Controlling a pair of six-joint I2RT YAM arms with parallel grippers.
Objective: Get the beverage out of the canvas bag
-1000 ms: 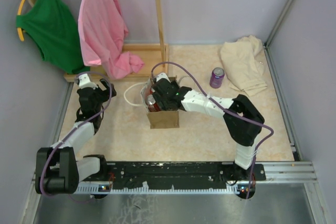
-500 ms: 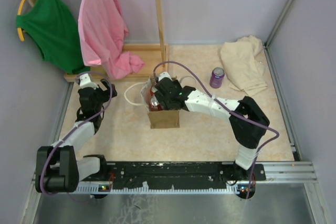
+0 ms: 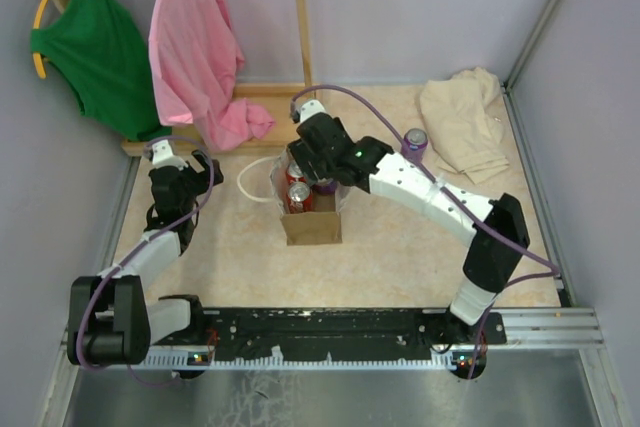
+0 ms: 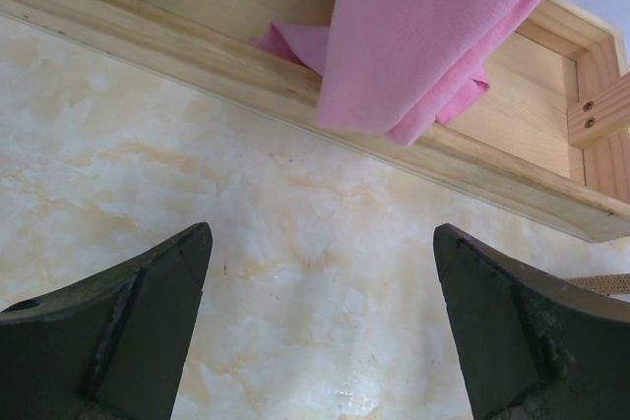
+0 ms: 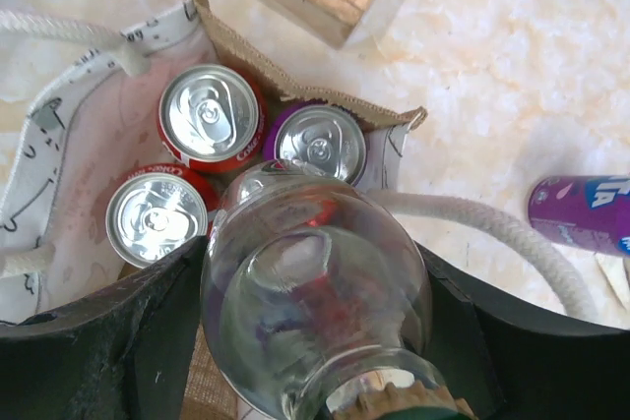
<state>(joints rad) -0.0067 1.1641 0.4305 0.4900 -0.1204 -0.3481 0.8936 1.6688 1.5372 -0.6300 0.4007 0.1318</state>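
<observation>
Marbled beige tabletop (image 3: 230,247), lilac walls (image 3: 420,7), right hand (image 5: 313,272) clamping clear bottle (image 5: 315,331) over canvas bag (image 3: 311,227), left hand (image 4: 320,322) spread wide

The right arm (image 3: 420,187) stretches from its base up and leftward, elbow out to the right, wrist tipped downward. Its right pincer (image 5: 315,255) is clamped round a clear glass bottle (image 5: 315,292), one black finger (image 5: 118,341) on each side. The left arm (image 3: 145,252) is folded close to its base; the left pincer (image 4: 322,243) is spread wide, gripping nothing, facing the marbled worktop (image 4: 315,184)
</observation>
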